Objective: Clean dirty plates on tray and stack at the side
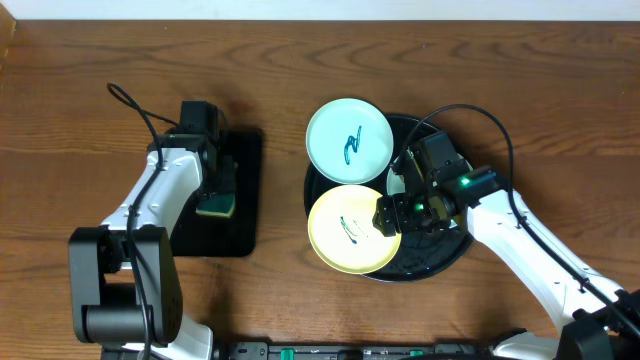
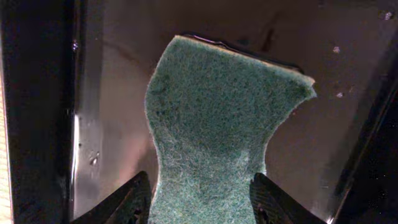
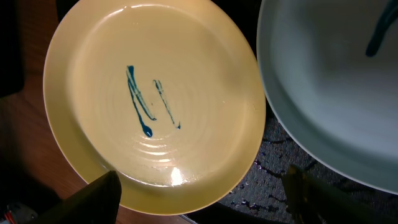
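The left gripper (image 2: 200, 200) is closing around a green sponge (image 2: 214, 118) over the rectangular black tray (image 1: 245, 190). The right gripper (image 3: 199, 199) stands wide apart, holding nothing, at the right rim of the yellow plate (image 3: 155, 99). That plate lies on the round black tray (image 1: 440, 255), teal scribble at its centre. The mint plate (image 1: 348, 140) lies just beside it, also scribbled.

Yellow plate (image 1: 345, 232) on tray (image 1: 440, 262) — right claw (image 1: 387, 216) beside.

Brown wooden table (image 1: 90, 60), round black tray (image 1: 428, 258) right of centre, rectangular black tray (image 1: 246, 190) left
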